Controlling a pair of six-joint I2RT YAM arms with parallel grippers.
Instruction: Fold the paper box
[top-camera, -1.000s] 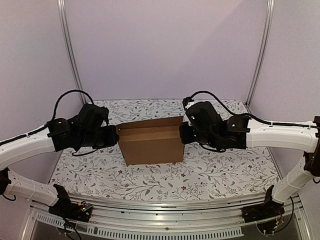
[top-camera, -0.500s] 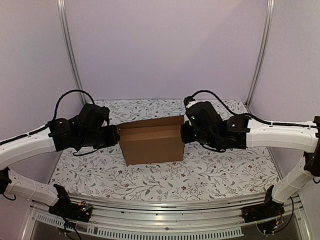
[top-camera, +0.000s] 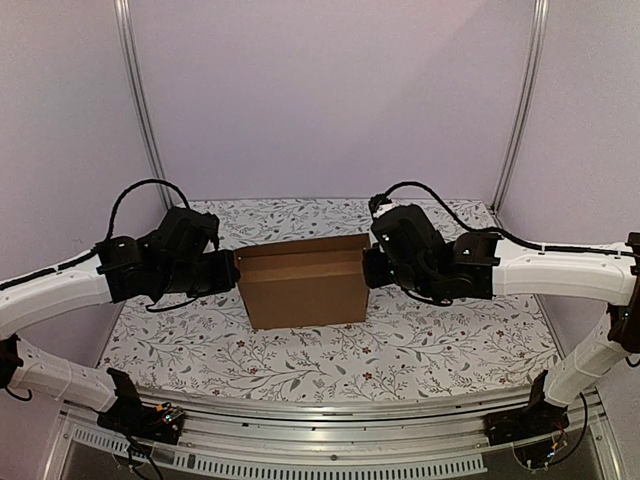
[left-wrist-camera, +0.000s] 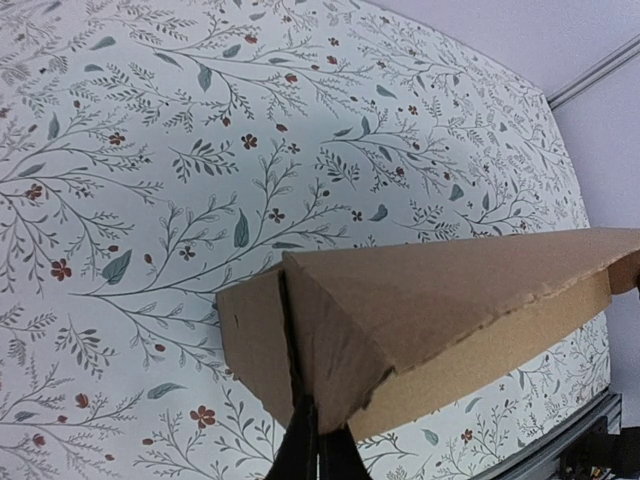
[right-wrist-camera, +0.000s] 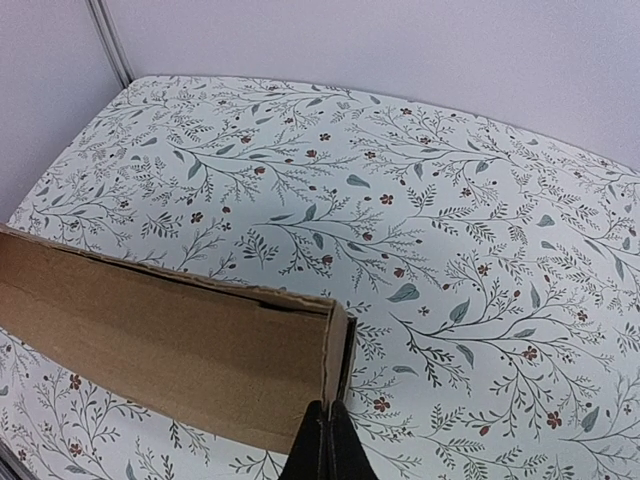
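Currently, the table (top-camera: 450, 350), covered by a floral-print cloth, is spanning the whole work cell, and pale walls and two metal posts are bounding it at the back and sides. The paper box (top-camera: 305, 290) is standing at the middle of the table, between the two arms. It is showing as plain brown cardboard raised into a shallow rectangular form with an open top; its long front wall is facing the near edge and the inner face of its back wall is showing above that. In the left wrist view the paper box (left-wrist-camera: 430, 300) is showing a rough die-cut edge and a dark slit at the corner where two panels are meeting. Bare cloth is lying in front of the box up to the near rail and behind it up to the back wall, so room is remaining on both long sides, while the short ends are being occupied by the arms. The left gripper (top-camera: 232, 272) is pressing against the left end, its jaws closed and pinching the cardboard at that corner (left-wrist-camera: 318, 450). The right gripper (top-camera: 366, 268) is meeting the right end, its jaws closed on the end wall's edge (right-wrist-camera: 323, 440).
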